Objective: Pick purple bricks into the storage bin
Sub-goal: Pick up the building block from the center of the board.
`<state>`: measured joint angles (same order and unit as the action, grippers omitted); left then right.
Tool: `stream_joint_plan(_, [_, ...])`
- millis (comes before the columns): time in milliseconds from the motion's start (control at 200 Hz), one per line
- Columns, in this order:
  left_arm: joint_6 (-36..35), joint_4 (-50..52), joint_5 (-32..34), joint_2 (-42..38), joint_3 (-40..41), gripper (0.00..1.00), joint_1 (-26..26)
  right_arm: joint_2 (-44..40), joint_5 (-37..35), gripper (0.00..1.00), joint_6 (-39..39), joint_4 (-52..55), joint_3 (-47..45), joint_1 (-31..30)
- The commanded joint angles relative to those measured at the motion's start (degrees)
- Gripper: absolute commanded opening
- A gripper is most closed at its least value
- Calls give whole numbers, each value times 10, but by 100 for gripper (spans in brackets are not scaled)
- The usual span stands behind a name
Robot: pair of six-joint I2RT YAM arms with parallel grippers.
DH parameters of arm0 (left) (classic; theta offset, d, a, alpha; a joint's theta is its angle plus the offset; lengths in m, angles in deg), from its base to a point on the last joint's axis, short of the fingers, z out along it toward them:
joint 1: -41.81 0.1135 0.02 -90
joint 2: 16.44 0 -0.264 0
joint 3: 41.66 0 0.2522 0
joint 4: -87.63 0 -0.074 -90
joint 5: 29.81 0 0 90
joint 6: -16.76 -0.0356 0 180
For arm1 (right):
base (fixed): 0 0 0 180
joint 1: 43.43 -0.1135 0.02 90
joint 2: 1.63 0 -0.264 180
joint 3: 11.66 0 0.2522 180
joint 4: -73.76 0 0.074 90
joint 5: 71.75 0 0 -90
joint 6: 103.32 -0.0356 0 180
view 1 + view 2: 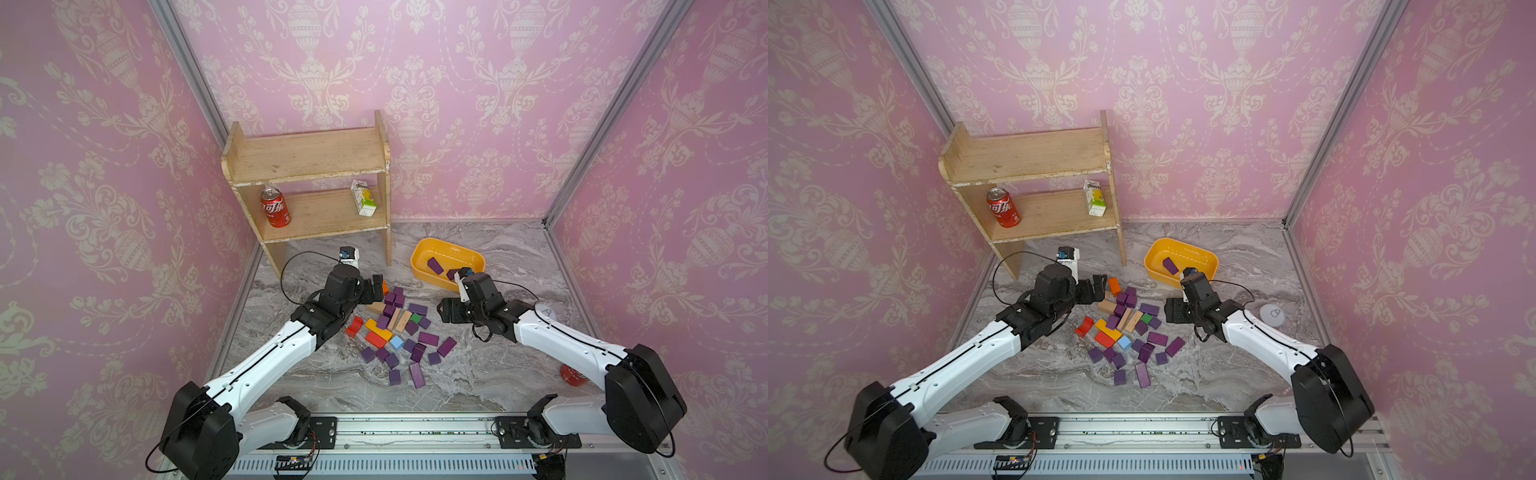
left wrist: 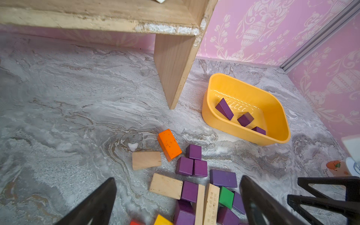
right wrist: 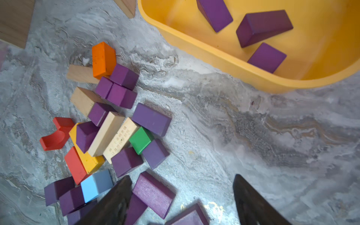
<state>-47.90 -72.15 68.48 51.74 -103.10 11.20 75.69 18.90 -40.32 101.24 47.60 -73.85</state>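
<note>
Many purple bricks (image 1: 417, 309) (image 1: 1149, 309) lie scattered among other blocks mid-table. The yellow storage bin (image 1: 453, 253) (image 1: 1183, 249) stands at the back right with three purple bricks (image 2: 224, 109) (image 3: 263, 27) in it. My left gripper (image 1: 376, 289) (image 2: 177, 202) hangs open over the pile's far left end, nothing between its fingers. My right gripper (image 1: 442, 309) (image 3: 183, 200) is open just right of the pile, near the bin's front wall. A purple brick (image 3: 153, 194) lies on the table below it, close to one finger and not held.
A wooden shelf (image 1: 307, 158) stands at the back left with a cola can (image 1: 275, 207) and a carton (image 1: 363, 198). An orange block (image 2: 169, 144), red (image 1: 354, 326), yellow, blue, green and tan blocks mix with the purple ones. A white disc (image 1: 1272, 314) lies beside the right arm.
</note>
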Motion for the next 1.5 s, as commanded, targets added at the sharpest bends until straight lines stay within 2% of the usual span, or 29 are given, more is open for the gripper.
stream_joint_plan(0, [17, 4, -24, 13, -2, 99, 1, -3, 9, 80, 12, 15, 5, 1])
stream_joint_plan(305, [14, 26, -32, 31, -17, 99, 1, 29, 35, 65, 44, 32, 21, -10])
stream_joint_plan(585, [23, 29, -35, 42, -22, 99, 1, 69, 49, 59, 65, 22, 34, -20])
stream_joint_plan(926, [24, 38, -35, 52, -32, 99, 1, 115, 59, 57, 72, 6, 46, -31])
stream_joint_plan(1496, [23, 51, -36, 52, -48, 99, 1, 198, 15, 55, 118, 25, 100, -69])
